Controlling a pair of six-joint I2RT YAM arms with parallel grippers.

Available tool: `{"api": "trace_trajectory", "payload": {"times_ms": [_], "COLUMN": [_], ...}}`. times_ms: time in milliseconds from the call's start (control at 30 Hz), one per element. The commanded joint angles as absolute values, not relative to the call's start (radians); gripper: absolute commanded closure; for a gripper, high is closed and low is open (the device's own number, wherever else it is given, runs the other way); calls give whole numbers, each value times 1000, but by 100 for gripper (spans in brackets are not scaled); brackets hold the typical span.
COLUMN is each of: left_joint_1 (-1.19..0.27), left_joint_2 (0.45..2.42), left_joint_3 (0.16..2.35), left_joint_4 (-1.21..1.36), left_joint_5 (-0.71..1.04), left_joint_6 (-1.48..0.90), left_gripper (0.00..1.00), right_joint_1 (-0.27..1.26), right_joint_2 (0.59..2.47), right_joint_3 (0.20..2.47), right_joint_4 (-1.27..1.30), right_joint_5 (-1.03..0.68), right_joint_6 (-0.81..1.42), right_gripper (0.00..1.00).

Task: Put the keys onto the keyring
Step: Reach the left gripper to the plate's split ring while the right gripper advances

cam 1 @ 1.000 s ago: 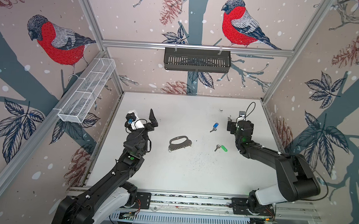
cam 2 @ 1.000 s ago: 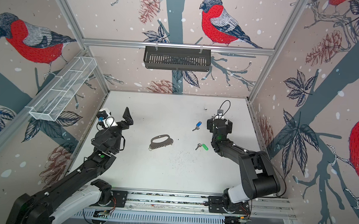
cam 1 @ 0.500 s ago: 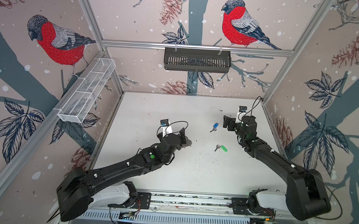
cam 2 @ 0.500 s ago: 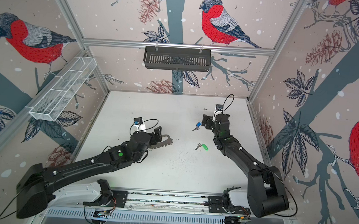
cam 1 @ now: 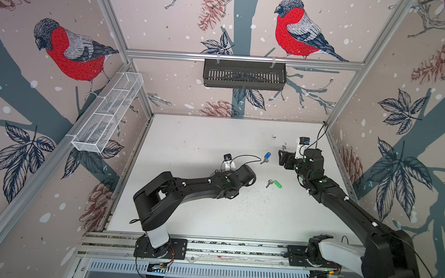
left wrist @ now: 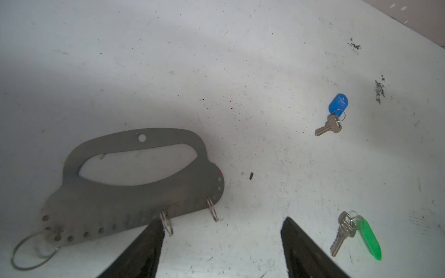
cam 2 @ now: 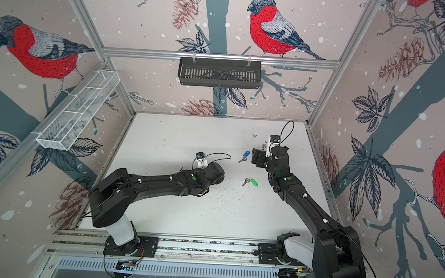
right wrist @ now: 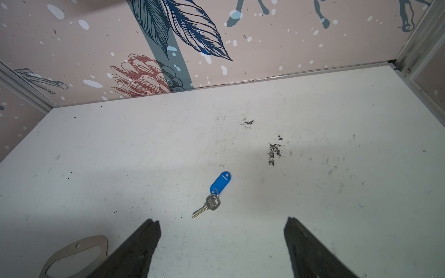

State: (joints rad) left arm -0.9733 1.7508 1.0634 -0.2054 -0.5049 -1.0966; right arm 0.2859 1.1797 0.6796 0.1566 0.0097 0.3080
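Left hand (left wrist: 221, 223): I see its two fingers (left wrist: 144, 248) spread apart with nothing between them, low over the bench (cam 1: 202, 143). One fingertip overlaps the keyring's holed edge beside a little ring, and I can't tell whether it touches.
Keyring (left wrist: 134, 199): it lies flat on the bench, grey, with its oval opening facing up. Little metal rings (left wrist: 213, 211) hang from the holed edge. In both top views my left arm's wrist covers it.
Blue-tagged key (cam 1: 267, 156) (cam 2: 246, 154): it lies flat on the bench between my two hands, nearer the right one, with its tag toward the back wall.
Green-tagged key (cam 1: 277, 184) (cam 2: 253, 182): it lies flat on the bench, nearer the front than the blue-tagged key and apart from it, just right of my left wrist.
Right hand (right wrist: 221, 222): its fingers (right wrist: 310, 250) are spread wide and empty above the bench. In the right wrist view the blue-tagged key lies just ahead of the fingertips, roughly between them.
Bench: white, scuffed and speckled with dark marks.
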Motion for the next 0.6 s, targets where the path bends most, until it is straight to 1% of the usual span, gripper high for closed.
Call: {"api": "trace_trajectory", "payload": {"times_ms": [0, 233, 400, 567], "left_joint_1": [-974, -980, -986, -986], "left_joint_2": [1805, 1916, 1929, 1942], "left_joint_3": [1115, 1194, 1193, 1201], "left_joint_4": [-274, -371, -376, -383], "left_joint_5": [-494, -472, -472, -487], "left_joint_6": [-1113, -1149, -1164, -1164], "left_gripper": [29, 42, 47, 56], "right_joint_1": [284, 282, 282, 282], "right_joint_2": [1183, 1204, 1214, 1212], "right_joint_3": [678, 689, 692, 694], "right_joint_4": [150, 143, 141, 134], "right_joint_5": [17, 35, 35, 44], "right_joint_6": [317, 316, 316, 316], "right_gripper": [16, 18, 19, 20]}}
